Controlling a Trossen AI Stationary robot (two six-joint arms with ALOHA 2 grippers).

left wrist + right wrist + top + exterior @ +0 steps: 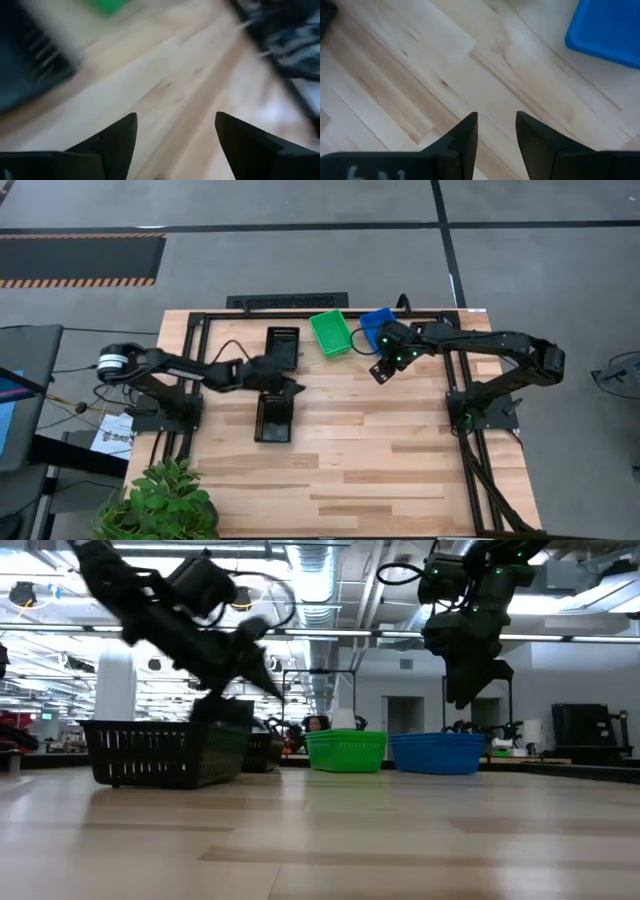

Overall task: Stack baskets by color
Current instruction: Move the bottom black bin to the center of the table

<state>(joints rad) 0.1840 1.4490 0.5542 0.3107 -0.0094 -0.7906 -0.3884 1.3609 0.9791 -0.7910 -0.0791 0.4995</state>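
Two black baskets rest on their bottoms at the table's left: one nearer (274, 418) (165, 752), one farther back (283, 346) (262, 750). A green basket (329, 333) (346, 751) and a blue basket (376, 327) (437, 752) sit side by side at the far middle. My left gripper (292, 387) (175, 137) hangs open in the air just past the nearer black basket's far end, with nothing between its fingers. My right gripper (381, 371) (496, 131) hangs open above bare wood just nearer than the blue basket (607, 27), also with nothing between its fingers.
A dark metal frame (200, 320) runs along the table's far and side edges, with both arm bases on it. A potted plant (165, 502) stands at the near left corner. Bare wood (380, 470) fills the near middle and right.
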